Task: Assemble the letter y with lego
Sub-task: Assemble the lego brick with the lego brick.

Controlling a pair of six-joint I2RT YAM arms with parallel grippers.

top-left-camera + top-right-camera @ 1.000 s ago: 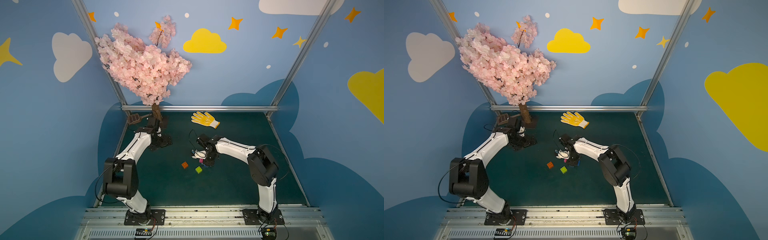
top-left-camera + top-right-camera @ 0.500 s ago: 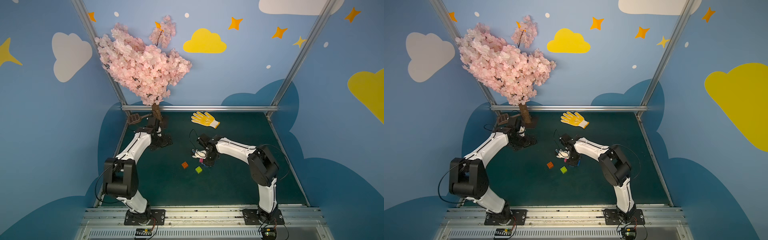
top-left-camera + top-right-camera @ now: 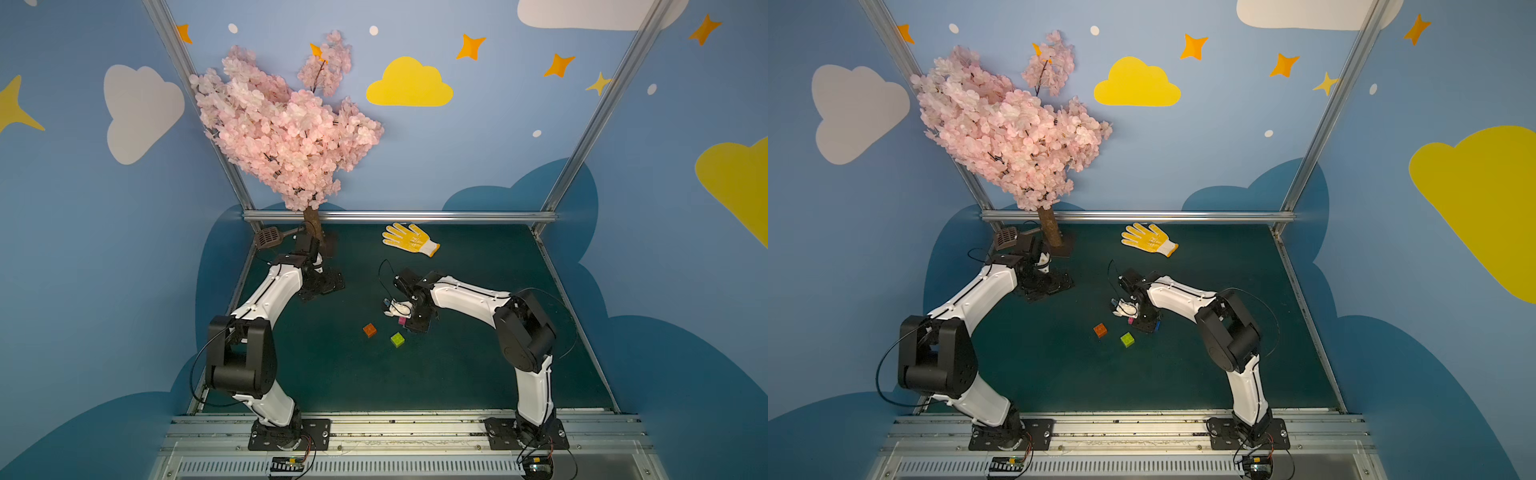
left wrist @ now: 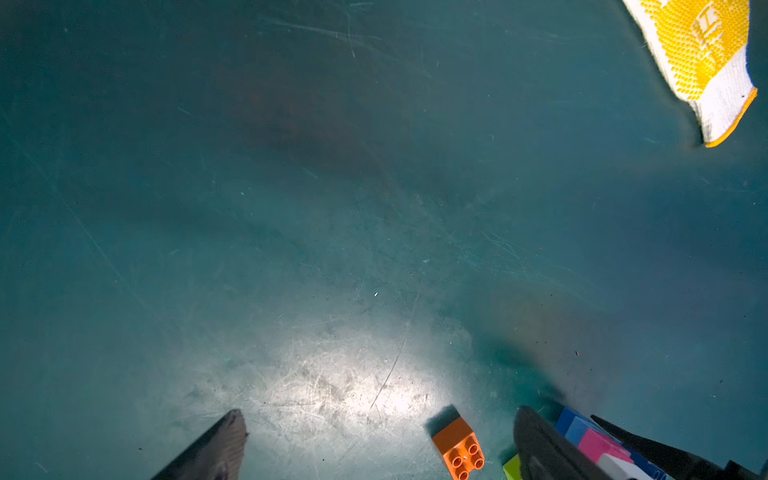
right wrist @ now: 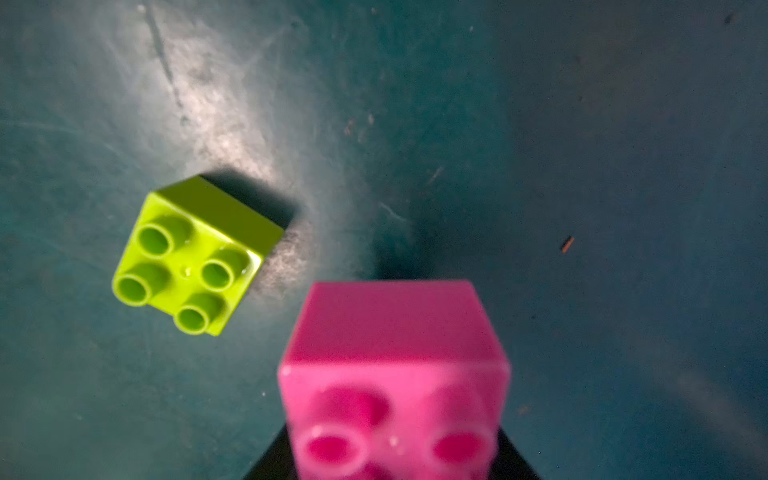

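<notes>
Green bench point(image 3: 457, 374) is what your left tool point(image 4: 380, 411) looks down on, with its two tips spread wide and nothing between them. It sits in the middle left of a top view, same as a second ago. Next comes the orange brick point(image 4: 459, 446), then the lime green brick point(image 5: 195, 253), both loose in the lower middle, near each other but not touching. Neither has moved. Just right of them your right tool point(image 3: 415, 322) is low over the pink brick point(image 5: 395, 374), which seems to sit on the blue bricks point(image 4: 575, 428). You cannot tell if the tool pinches the pink brick or has let go; its tips are mostly hidden. Nothing you can see has shifted since the earlier pictures. So the top part of the build looks to be coming together here, and the green and orange bricks are still to add as the tail.
</notes>
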